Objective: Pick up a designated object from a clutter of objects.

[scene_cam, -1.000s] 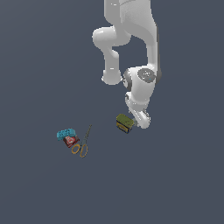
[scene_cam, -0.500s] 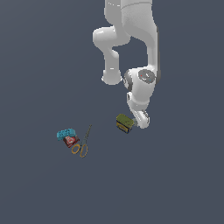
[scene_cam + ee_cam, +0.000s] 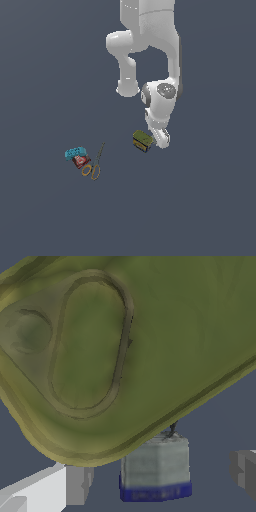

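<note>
The designated object (image 3: 155, 471), a tiny whitish item with a blue band, sits beside the olive-green and yellow box (image 3: 115, 346). My gripper (image 3: 160, 477) is open and straddles it, with a gap on each side between the item and the fingers (image 3: 75, 485). In the exterior view my gripper (image 3: 161, 138) is low at the box (image 3: 142, 141), on that view's right side of it, and the designated object is hidden there. The rest of the clutter lies apart toward the exterior view's left: a teal lump (image 3: 75, 152), a red piece (image 3: 80, 161) and yellow-handled scissors (image 3: 94, 165).
The olive box stands very close to the gripper and fills most of the wrist view. The arm's white links (image 3: 150, 45) rise above the gripper. Everything rests on a flat dark grey floor (image 3: 200, 210).
</note>
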You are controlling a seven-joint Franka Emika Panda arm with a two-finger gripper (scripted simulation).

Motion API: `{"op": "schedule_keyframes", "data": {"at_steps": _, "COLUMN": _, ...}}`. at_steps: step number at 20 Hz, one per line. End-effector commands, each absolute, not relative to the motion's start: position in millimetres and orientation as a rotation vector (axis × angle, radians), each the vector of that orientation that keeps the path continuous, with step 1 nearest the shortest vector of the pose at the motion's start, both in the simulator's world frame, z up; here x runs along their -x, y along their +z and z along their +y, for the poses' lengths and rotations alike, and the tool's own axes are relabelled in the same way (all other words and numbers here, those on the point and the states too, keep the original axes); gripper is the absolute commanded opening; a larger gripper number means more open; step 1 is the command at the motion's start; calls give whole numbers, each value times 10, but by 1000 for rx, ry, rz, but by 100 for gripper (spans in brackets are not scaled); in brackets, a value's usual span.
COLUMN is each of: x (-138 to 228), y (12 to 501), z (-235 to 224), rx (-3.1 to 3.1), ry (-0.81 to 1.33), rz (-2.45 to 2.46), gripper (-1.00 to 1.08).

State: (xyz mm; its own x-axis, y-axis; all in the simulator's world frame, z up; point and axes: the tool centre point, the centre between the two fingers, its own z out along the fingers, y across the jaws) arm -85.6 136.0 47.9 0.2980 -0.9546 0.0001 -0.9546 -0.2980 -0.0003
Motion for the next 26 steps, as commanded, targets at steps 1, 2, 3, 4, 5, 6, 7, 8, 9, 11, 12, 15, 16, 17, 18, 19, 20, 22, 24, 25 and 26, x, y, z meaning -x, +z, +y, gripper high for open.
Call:
{"op": "schedule_keyframes", "data": {"at_steps": 1, "x": 863, "y": 371, "z": 1360, "rx": 2531, "ry": 0, "rz": 1862, "gripper": 100}}
{"op": "schedule_keyframes", "data": {"at_steps": 2, "x": 864, "y": 324, "z": 1358, "rx": 2530, "ry": 0, "rz": 1863, "gripper": 100}}
{"op": "schedule_keyframes", "data": {"at_steps": 3, "x": 864, "y": 281, "z": 1359, "rx": 2530, "ry": 0, "rz": 1863, "gripper": 100}}
{"op": "schedule_keyframes", "data": {"at_steps": 4, "x": 864, "y": 244, "z": 1359, "rx": 2529, "ry": 0, "rz": 1863, "gripper": 100}}
{"op": "schedule_keyframes", "data": {"at_steps": 5, "x": 864, "y": 212, "z": 1360, "rx": 2529, "ry": 0, "rz": 1863, "gripper": 100}}
{"op": "schedule_keyframes", "data": {"at_steps": 6, "x": 864, "y": 185, "z": 1359, "rx": 2529, "ry": 0, "rz": 1864, "gripper": 100}}
{"op": "schedule_keyframes", "data": {"at_steps": 7, "x": 863, "y": 163, "z": 1360, "rx": 2529, "ry": 0, "rz": 1864, "gripper": 100}}
{"op": "schedule_keyframes", "data": {"at_steps": 8, "x": 863, "y": 146, "z": 1360, "rx": 2529, "ry": 0, "rz": 1864, "gripper": 100}}
{"op": "schedule_keyframes", "data": {"at_steps": 9, "x": 862, "y": 135, "z": 1359, "rx": 2529, "ry": 0, "rz": 1865, "gripper": 100}}
{"op": "schedule_keyframes", "data": {"at_steps": 11, "x": 862, "y": 125, "z": 1359, "rx": 2529, "ry": 0, "rz": 1865, "gripper": 100}}
{"op": "schedule_keyframes", "data": {"at_steps": 12, "x": 862, "y": 125, "z": 1359, "rx": 2529, "ry": 0, "rz": 1865, "gripper": -100}}
{"op": "schedule_keyframes", "data": {"at_steps": 15, "x": 862, "y": 125, "z": 1359, "rx": 2529, "ry": 0, "rz": 1865, "gripper": -100}}
{"op": "schedule_keyframes", "data": {"at_steps": 16, "x": 862, "y": 125, "z": 1359, "rx": 2529, "ry": 0, "rz": 1865, "gripper": -100}}
{"op": "schedule_keyframes", "data": {"at_steps": 17, "x": 862, "y": 125, "z": 1359, "rx": 2529, "ry": 0, "rz": 1865, "gripper": -100}}
{"op": "schedule_keyframes", "data": {"at_steps": 18, "x": 862, "y": 125, "z": 1359, "rx": 2529, "ry": 0, "rz": 1865, "gripper": -100}}
{"op": "schedule_keyframes", "data": {"at_steps": 19, "x": 862, "y": 125, "z": 1359, "rx": 2529, "ry": 0, "rz": 1865, "gripper": -100}}
{"op": "schedule_keyframes", "data": {"at_steps": 20, "x": 862, "y": 125, "z": 1359, "rx": 2529, "ry": 0, "rz": 1865, "gripper": -100}}
{"op": "schedule_keyframes", "data": {"at_steps": 22, "x": 856, "y": 133, "z": 1362, "rx": 2528, "ry": -2, "rz": 1863, "gripper": -100}}
{"op": "schedule_keyframes", "data": {"at_steps": 24, "x": 855, "y": 142, "z": 1360, "rx": 2528, "ry": -2, "rz": 1863, "gripper": -100}}
{"op": "schedule_keyframes", "data": {"at_steps": 25, "x": 852, "y": 154, "z": 1357, "rx": 2528, "ry": -2, "rz": 1863, "gripper": -100}}
{"op": "schedule_keyframes", "data": {"at_steps": 26, "x": 849, "y": 171, "z": 1353, "rx": 2528, "ry": -2, "rz": 1863, "gripper": -100}}
